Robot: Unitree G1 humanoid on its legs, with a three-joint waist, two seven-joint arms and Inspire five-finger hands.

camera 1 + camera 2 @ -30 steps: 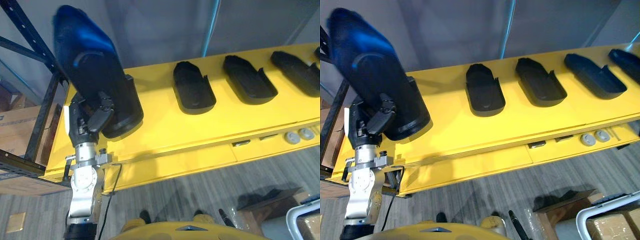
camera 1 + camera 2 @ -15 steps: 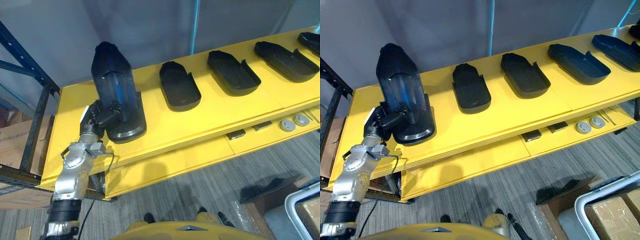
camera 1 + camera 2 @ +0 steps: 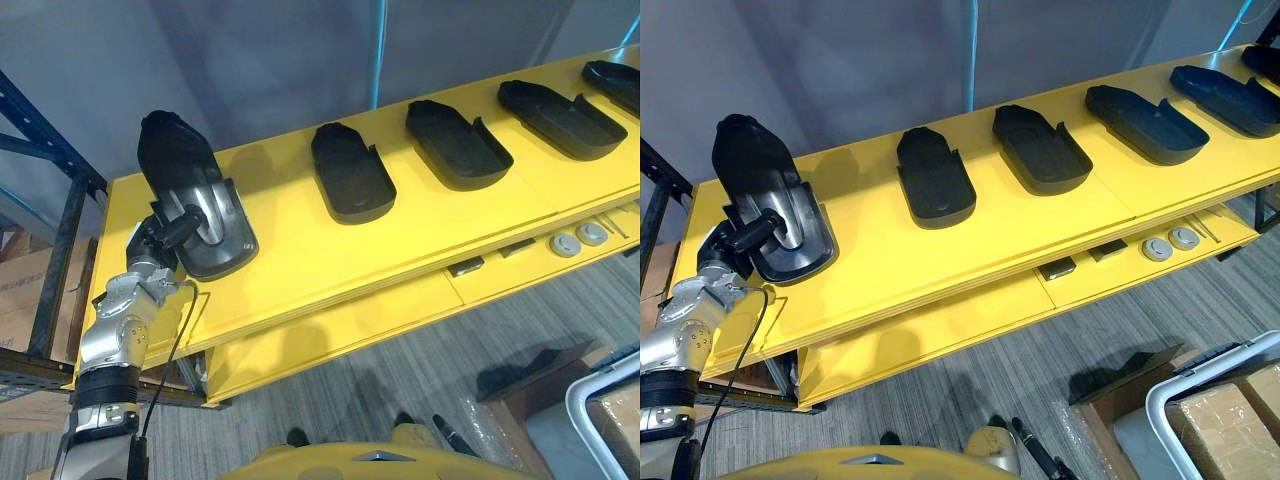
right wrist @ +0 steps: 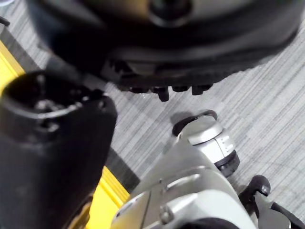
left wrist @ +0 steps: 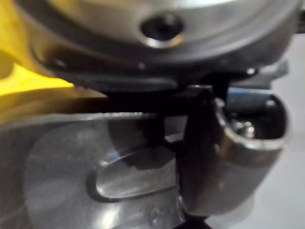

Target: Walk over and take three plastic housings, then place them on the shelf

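Observation:
A black plastic housing (image 3: 190, 195) is held tilted over the left end of the yellow shelf (image 3: 300, 250), open side up. My left hand (image 3: 165, 232) is shut on its near rim, the thumb inside the shell. The left wrist view has the housing's glossy inner surface (image 5: 71, 171) right past the hand. Further along the shelf to the right, several more black housings lie in a row, the nearest ones a short one (image 3: 352, 175) and a wider one (image 3: 458, 145). My right hand (image 4: 143, 38) hangs over the grey floor.
A blue rack post (image 3: 40, 130) and cardboard boxes (image 3: 20, 290) stand left of the shelf. Two round discs (image 3: 577, 238) rest on the shelf's lower front ledge. A white-framed cart with a box (image 3: 615, 420) is at the lower right. A grey wall backs the shelf.
The housing, held tilted up a second ago, has come down lower over the shelf's left end, not yet flat, still in my left hand. The camera has shifted too.

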